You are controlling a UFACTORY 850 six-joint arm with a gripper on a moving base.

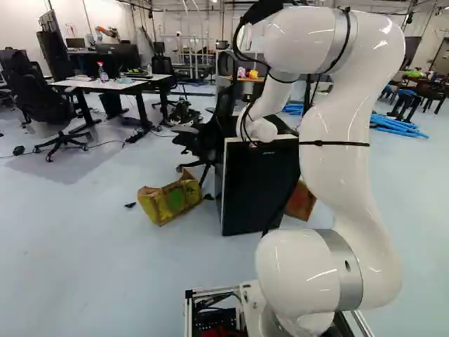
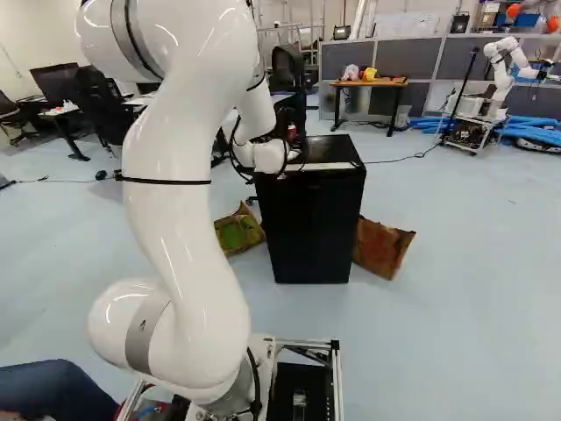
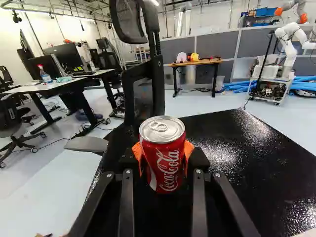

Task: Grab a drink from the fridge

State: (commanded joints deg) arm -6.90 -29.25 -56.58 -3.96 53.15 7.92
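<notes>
Yellow-green, one bag (image 1: 168, 202) lies left of one black fridge (image 1: 256, 189) in the left base view. Over the fridge's top, the gripper (image 2: 295, 151) holds one red can (image 3: 163, 160) squeezed between two orange pads (image 3: 188, 149). One brown bag (image 1: 300, 201) lies right of the fridge.
</notes>
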